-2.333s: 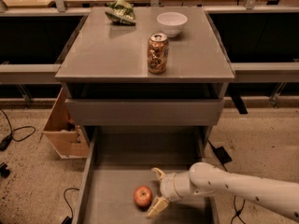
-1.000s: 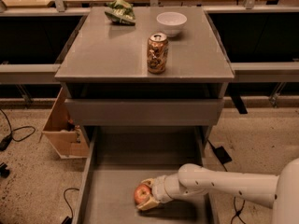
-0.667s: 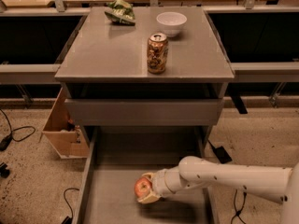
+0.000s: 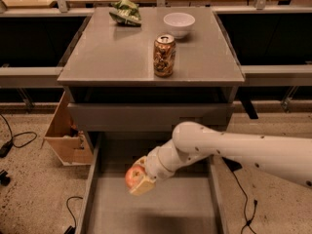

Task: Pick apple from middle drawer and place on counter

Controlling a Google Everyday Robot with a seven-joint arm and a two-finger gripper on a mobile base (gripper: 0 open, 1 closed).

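Observation:
The apple (image 4: pixel 132 175) is small, red-orange with a yellowish blush. My gripper (image 4: pixel 137 177) is shut on it and holds it in the air above the open middle drawer (image 4: pixel 146 208), near the drawer's left half. The white arm reaches in from the right. The drawer's grey floor below shows a faint shadow. The counter (image 4: pixel 112 52) is the grey cabinet top further back and higher up in the view.
On the counter stand a soda can (image 4: pixel 164 55), a white bowl (image 4: pixel 179 24) and a green crumpled bag (image 4: pixel 125 12). A closed drawer front (image 4: pixel 146 117) sits above the open drawer. A cardboard box (image 4: pixel 66 135) stands on the floor at left. Cables lie on the floor.
My gripper closed on the apple on the drawer floor, then lifted it up off the floor. The arm has risen and swung toward the cabinet front.

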